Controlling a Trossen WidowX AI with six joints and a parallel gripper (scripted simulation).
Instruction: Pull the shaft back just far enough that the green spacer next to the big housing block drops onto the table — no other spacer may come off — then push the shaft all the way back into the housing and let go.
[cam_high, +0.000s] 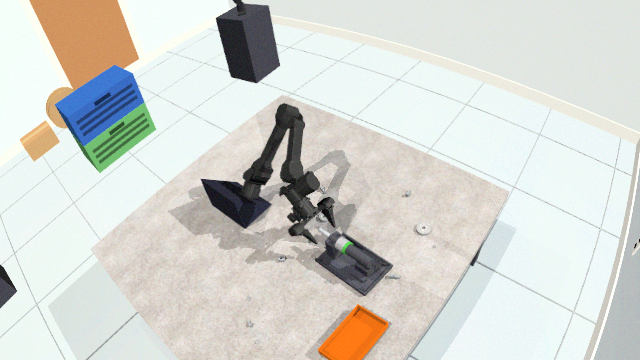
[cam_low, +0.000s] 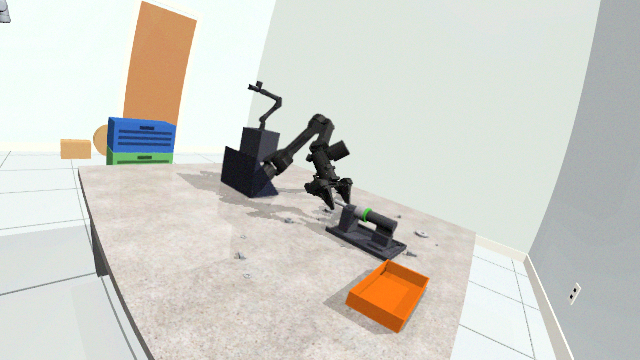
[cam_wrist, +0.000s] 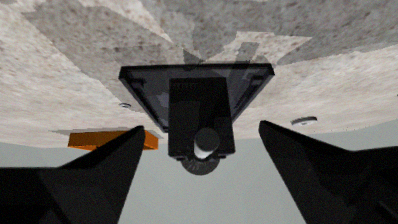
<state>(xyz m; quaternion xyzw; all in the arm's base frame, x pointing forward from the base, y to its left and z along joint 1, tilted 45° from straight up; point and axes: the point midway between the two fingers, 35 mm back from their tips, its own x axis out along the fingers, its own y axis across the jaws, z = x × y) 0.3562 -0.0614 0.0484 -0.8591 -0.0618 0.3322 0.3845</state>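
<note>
The shaft (cam_high: 324, 231) (cam_low: 340, 203) (cam_wrist: 206, 139) sticks out of the near support block (cam_high: 332, 247) (cam_low: 347, 221) (cam_wrist: 197, 100) toward the arm. The green spacer (cam_high: 348, 247) (cam_low: 367, 215) is on the shaft line, against the dark cylindrical housing (cam_high: 362, 257) (cam_low: 384, 221). Pale spacers (cam_high: 342, 243) (cam_low: 359, 212) sit between it and the support block. The green spacer is hidden in the wrist view. My gripper (cam_high: 325, 234) (cam_low: 340, 205) (cam_wrist: 203, 128) is open and empty, its fingers on either side of the shaft's free end.
The fixture's dark base plate (cam_high: 340, 277) (cam_low: 350, 240) (cam_wrist: 195, 66) lies under the blocks. An orange tray (cam_high: 354, 334) (cam_low: 375, 312) (cam_wrist: 85, 140) is beyond it. A pale ring (cam_high: 419, 230) (cam_wrist: 304, 121), a small bolt (cam_high: 393, 276) (cam_low: 411, 254) and other small hardware lie around.
</note>
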